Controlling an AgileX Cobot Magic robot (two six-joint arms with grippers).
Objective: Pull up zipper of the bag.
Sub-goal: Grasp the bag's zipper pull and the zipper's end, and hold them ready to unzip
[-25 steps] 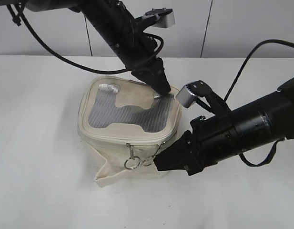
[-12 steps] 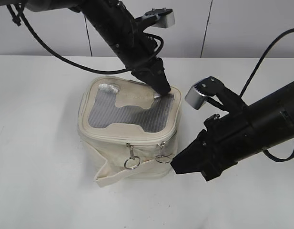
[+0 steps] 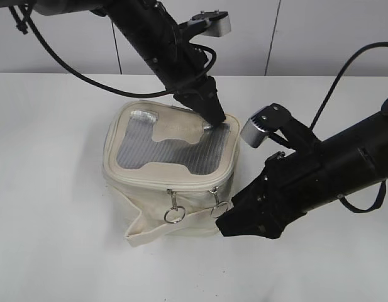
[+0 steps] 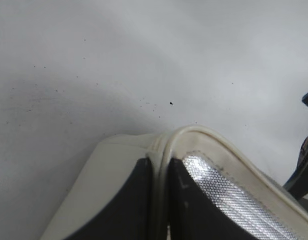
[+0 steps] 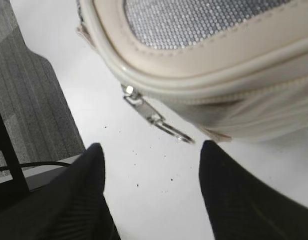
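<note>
The cream bag stands mid-table, its grey mesh top panel facing up. The zipper runs along the front rim. Two silver sliders hang there, the left ring pull and the right ring pull. My left gripper is shut on the bag's back right rim; in the left wrist view its dark fingers pinch the cream rim. My right gripper is open just right of and below the right ring pull. In the right wrist view that ring pull hangs just ahead of the gap between the fingers, untouched.
The flat cream strap droops across the bag's front side to the table. White tabletop lies all around the bag. A grey wall stands behind. Black cables hang from both arms.
My right gripper backed off to the right, then came back toward the bag's front right corner. The right ring pull now hangs farther right along the rim. The left gripper has not moved.
</note>
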